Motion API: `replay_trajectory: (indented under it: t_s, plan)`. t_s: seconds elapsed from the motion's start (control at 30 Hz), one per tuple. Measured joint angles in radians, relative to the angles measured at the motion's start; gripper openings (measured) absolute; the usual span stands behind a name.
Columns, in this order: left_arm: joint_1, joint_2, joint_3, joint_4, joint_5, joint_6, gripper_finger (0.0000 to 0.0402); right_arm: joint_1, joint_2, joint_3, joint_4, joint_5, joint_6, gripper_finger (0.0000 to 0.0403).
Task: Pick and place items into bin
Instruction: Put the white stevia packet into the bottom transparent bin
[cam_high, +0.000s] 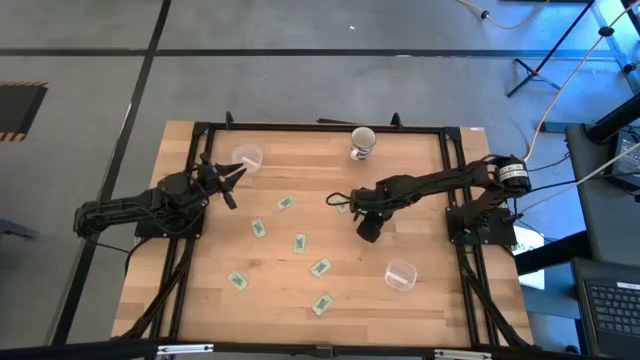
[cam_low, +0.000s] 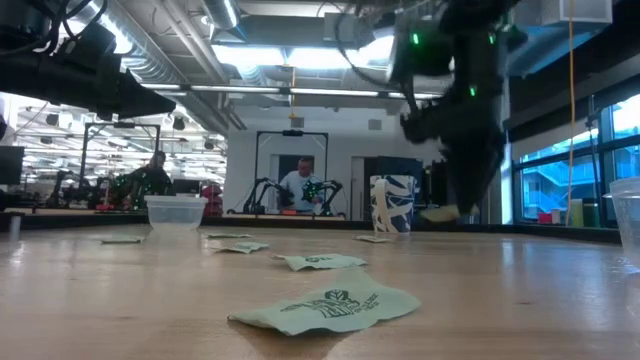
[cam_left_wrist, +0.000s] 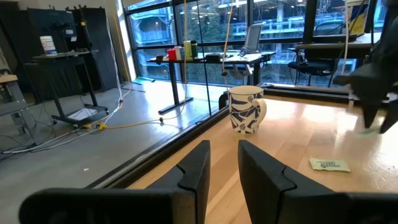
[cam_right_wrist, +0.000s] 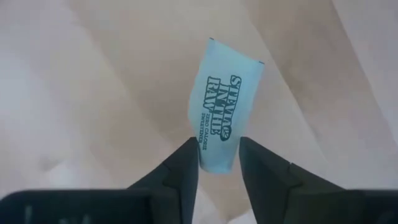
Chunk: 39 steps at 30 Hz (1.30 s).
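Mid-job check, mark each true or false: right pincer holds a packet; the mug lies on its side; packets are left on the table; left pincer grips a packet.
1. The right pincer holds a packet. True.
2. The mug lies on its side. False: it stands upright.
3. Loose packets lie on the table. True.
4. The left pincer grips a packet. False: nothing between its fingers.
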Motion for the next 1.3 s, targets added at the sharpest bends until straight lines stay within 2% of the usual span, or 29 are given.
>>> replay_trajectory:
  t_s: [0.1,0.2,0.33,0.43,0.67,0.8,1.03,1.3]
  plan:
    - [0.000,0.000,0.000,0.000,0.000,0.000,0.0077,0.047,0.000,0.093,-0.137,0.000,-0.003,0.0119]
    - [0.000,0.000,0.000,0.000,0.000,0.000,0.0077,0.116,-0.001,0.185,-0.289,-0.001,0.065,0.0119]
    - [0.000,0.000,0.000,0.000,0.000,0.000,0.0077,0.238,-0.002,0.283,-0.435,-0.002,0.232,0.0119]
    - [0.000,0.000,0.000,0.000,0.000,0.000,0.0077,0.340,-0.002,0.308,-0.473,-0.014,0.380,0.0119]
    - [0.000,0.000,0.000,0.000,0.000,-0.001,0.0077,0.552,-0.002,0.264,-0.478,-0.020,0.735,0.0119]
    - [0.000,0.000,0.000,0.000,0.000,-0.001,0.0077,0.634,-0.002,0.225,-0.457,-0.020,0.858,0.0119]
    - [0.000,0.000,0.000,0.000,0.000,-0.001,0.0077,0.680,-0.002,0.140,-0.293,-0.020,0.854,0.0119]
    - [0.000,0.000,0.000,0.000,0.000,-0.027,0.0077,0.670,-0.002,0.067,-0.242,-0.032,0.852,0.0119]
